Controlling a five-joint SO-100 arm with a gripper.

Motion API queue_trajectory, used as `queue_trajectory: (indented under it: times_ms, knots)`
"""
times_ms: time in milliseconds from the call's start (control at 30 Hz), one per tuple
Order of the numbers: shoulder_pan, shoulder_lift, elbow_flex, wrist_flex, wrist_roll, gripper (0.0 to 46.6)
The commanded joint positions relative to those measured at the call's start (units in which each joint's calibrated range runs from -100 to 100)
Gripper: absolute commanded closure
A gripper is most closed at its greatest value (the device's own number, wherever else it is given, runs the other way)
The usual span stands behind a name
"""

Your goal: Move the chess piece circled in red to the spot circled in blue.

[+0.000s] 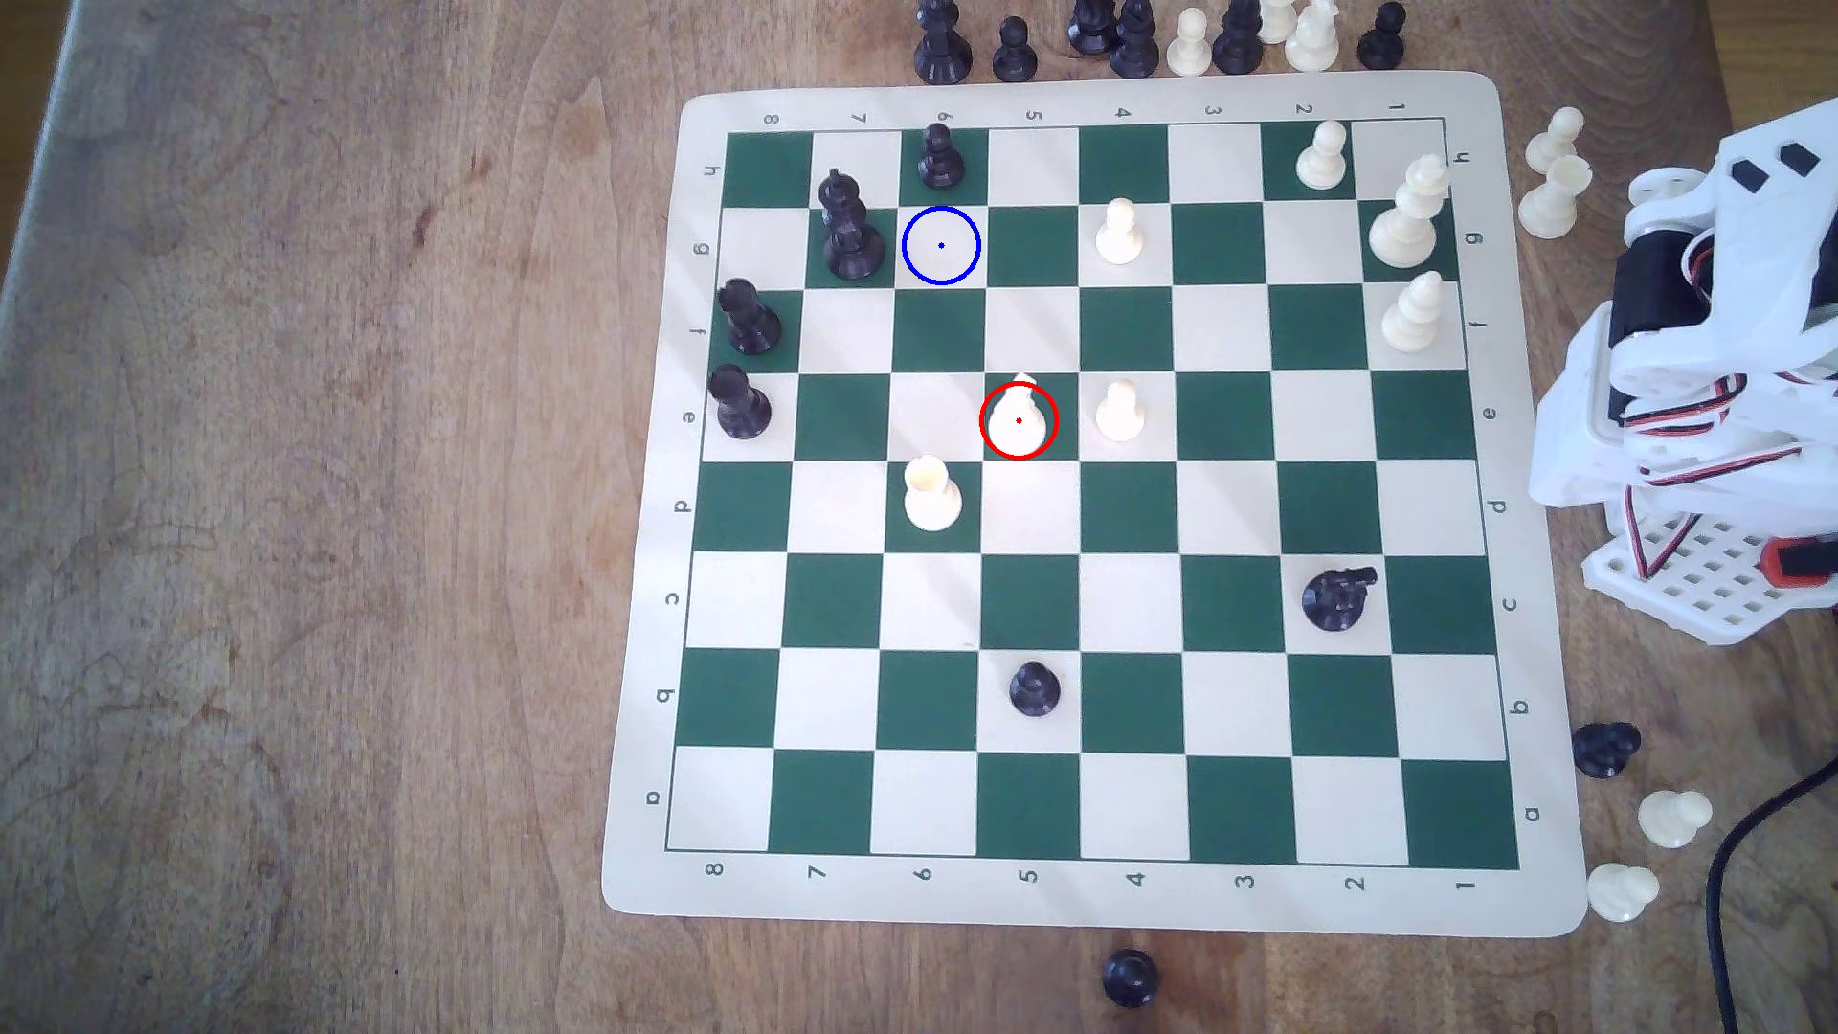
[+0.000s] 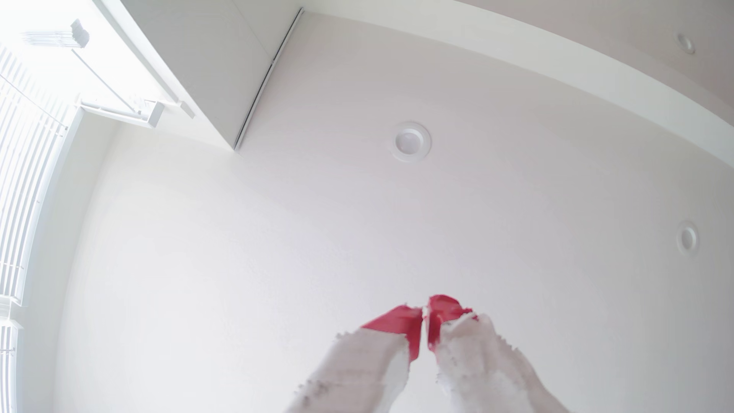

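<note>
Wrist view faces a white ceiling (image 2: 357, 218); the red-tipped jaws, pressed together, hold nothing. Board (image 1: 1094, 895) lies on wood.

- Exterior view: even, soft daylight; faint pale diagonal bands crossed the chessboard (image 1: 1084, 497); pieces cast only weak shadows; image mildly soft, slightly hazy.
- Wrist view: heavily overexposed; window blinds (image 2: 24, 166) blew out to white glare; ceiling (image 2: 357, 218) washed pale.
- Wrist view: strong fisheye bowing at edges; gripper (image 2: 425, 317) blurred, ragged-edged.
</note>
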Motion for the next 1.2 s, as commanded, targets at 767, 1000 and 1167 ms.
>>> queue_trajectory:
  times_ms: [767,1000,1167]
  knots:
    - [2.96,-0.11,-13.78,88.32,-0.34,46.4]
    - [6.25,2.35,-27.66,121.66,-0.78,44.6]
    - [4.84,11.52,-35.54,131.89,-2.25,45.7]
